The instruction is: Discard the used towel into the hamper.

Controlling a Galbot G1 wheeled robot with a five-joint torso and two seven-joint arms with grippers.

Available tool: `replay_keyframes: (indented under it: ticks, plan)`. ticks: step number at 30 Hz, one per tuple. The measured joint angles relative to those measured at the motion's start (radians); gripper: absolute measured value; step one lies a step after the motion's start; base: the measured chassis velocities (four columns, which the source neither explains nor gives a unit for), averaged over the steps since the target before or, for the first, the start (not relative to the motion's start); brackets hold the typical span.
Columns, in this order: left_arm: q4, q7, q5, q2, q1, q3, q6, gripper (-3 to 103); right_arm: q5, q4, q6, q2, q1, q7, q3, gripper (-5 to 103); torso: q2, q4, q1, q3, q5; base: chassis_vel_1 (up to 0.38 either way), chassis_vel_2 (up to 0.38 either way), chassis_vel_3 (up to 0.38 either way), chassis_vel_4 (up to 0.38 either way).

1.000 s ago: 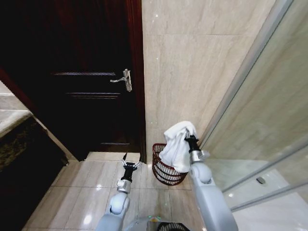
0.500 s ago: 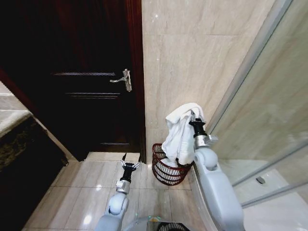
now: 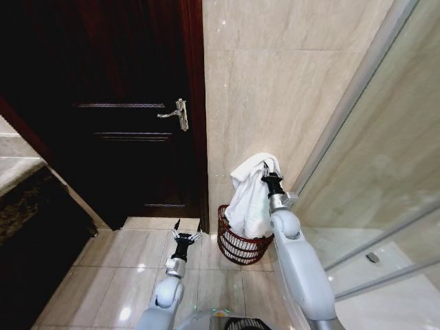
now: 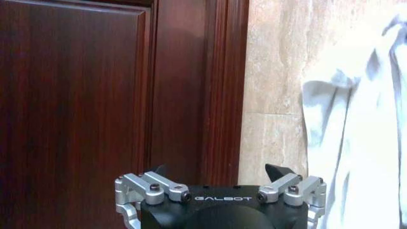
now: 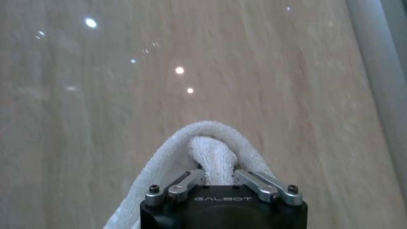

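1. my right gripper (image 3: pixel 265 174) pinches the white towel (image 3: pixel 249 199), which hangs over the hamper (image 3: pixel 240 246) by the wall.
2. carrying step; next i need to lower and let go.
3. my left gripper (image 3: pixel 183 236) idles spread in mid-air.

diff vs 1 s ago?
The right gripper, shut on the towel, rose, swung right, then came back left, ending higher above the hamper, the towel's lower end hanging into it. Nothing released. The left gripper, open in mid-air, and the hamper stayed put.
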Motion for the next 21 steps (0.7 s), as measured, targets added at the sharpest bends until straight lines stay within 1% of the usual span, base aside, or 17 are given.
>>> replay_keyframes:
  ticks: [8, 12, 18, 21]
  plan:
    - [-0.002, 0.001, 0.021, -0.012, 0.001, 0.003, 0.0, 100, -0.005, -0.081, 0.046, 0.018, -0.045, -0.025, 0.023, 8, 0.0, 0.0001, 0.0, 0.0, 0.0001, 0.0, 0.0, 0.0, 0.0]
    - [-0.004, 0.001, 0.026, -0.017, 0.004, 0.003, 0.0, 100, -0.003, -0.095, 0.054, 0.024, -0.078, -0.03, 0.025, 8, 0.0, 0.0001, 0.0, 0.0, 0.0001, 0.0, 0.0, 0.0, 0.0]
    - [-0.008, 0.001, 0.027, -0.017, 0.007, 0.002, 0.0, 100, 0.002, -0.093, 0.043, 0.028, -0.114, -0.02, 0.029, 8, 0.0, 0.0001, 0.0, 0.0, 0.0001, 0.0, 0.0, 0.0, 0.0]
    - [-0.009, 0.0, 0.027, -0.016, 0.009, 0.001, 0.0, 100, 0.018, -0.07, 0.002, 0.02, -0.142, 0.013, 0.032, 8, 0.0, 0.0002, 0.0, 0.0, -0.0001, 0.0, 0.0, 0.0, 0.0]
